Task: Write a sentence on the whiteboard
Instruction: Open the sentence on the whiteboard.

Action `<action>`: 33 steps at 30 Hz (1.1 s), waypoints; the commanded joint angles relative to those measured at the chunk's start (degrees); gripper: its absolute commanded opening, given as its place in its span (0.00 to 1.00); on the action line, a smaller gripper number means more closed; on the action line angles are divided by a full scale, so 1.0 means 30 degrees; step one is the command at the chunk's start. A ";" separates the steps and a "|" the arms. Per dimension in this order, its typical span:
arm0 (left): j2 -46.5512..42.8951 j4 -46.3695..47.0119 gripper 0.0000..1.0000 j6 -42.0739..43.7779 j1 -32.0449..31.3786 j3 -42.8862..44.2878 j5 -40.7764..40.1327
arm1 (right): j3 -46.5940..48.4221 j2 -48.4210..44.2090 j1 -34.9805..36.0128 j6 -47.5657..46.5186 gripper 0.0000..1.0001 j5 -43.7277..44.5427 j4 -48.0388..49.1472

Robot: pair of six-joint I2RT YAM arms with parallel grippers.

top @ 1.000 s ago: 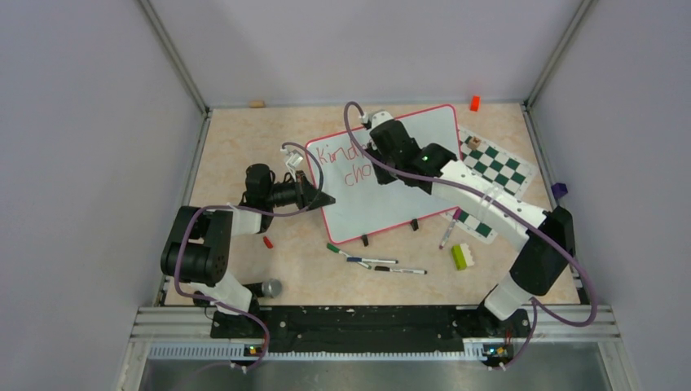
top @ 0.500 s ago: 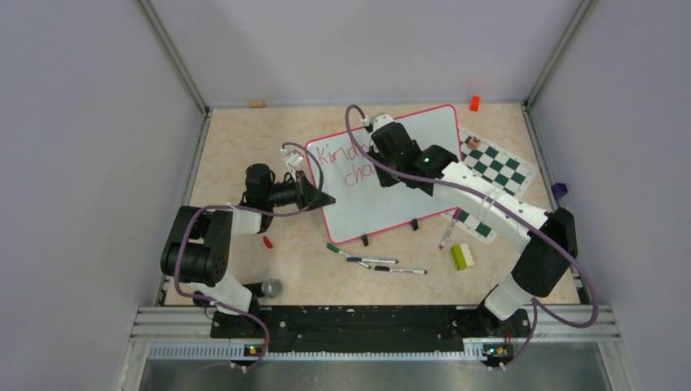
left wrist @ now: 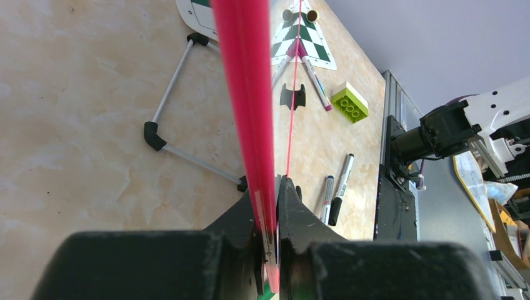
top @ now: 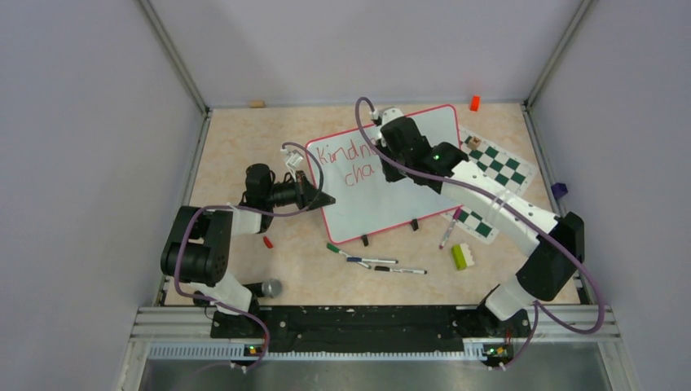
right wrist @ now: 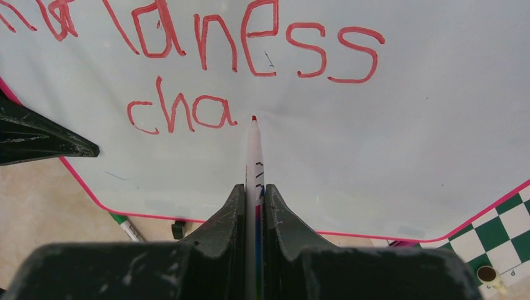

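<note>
Two grippers work here. The left gripper (top: 329, 198) pinches one whiteboard (top: 391, 204), which stands on two black clip feet (top: 365, 240). The right gripper (right wrist: 254, 192) holds one marker (right wrist: 253, 150), with two lines of red lettering (right wrist: 165, 106) just ahead of its tip. Four loose markers (top: 371, 261) lie in front of both grippers. One red cap (top: 267, 241) lies near the left gripper. Right of the right gripper are one chess mat (top: 501, 167) and one green brick (top: 461, 257).

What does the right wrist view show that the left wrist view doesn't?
Right wrist only: the sentence, "cha" under a line ending "ness", and the right gripper shut on a red-tipped marker, tip right of the "a". Left wrist only: the left gripper clamped on the whiteboard seen edge-on, a green brick, two dark-capped pens. Both: whiteboard, chess mat.
</note>
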 commanded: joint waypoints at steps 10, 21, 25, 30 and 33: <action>0.0863 -0.1786 0.00 0.2409 -0.0037 -0.0569 -0.3622 | 0.1547 0.0536 -0.0236 -0.0178 0.00 -0.0164 0.0792; 0.0861 -0.1790 0.00 0.2413 -0.0034 -0.0582 -0.3626 | 0.0806 0.0974 -0.0274 -0.0136 0.00 0.0122 0.0989; 0.0858 -0.1787 0.00 0.2412 -0.0034 -0.0568 -0.3622 | 0.0209 0.0695 -0.0247 -0.0047 0.00 -0.0060 0.0997; 0.0868 -0.1782 0.00 0.2410 -0.0034 -0.0568 -0.3604 | -0.0819 0.0162 -0.0253 0.0090 0.00 -0.0287 0.1055; 0.0860 -0.1770 0.00 0.2412 -0.0034 -0.0588 -0.3595 | -0.1401 -0.0136 -0.0253 0.0183 0.00 -0.0583 0.1121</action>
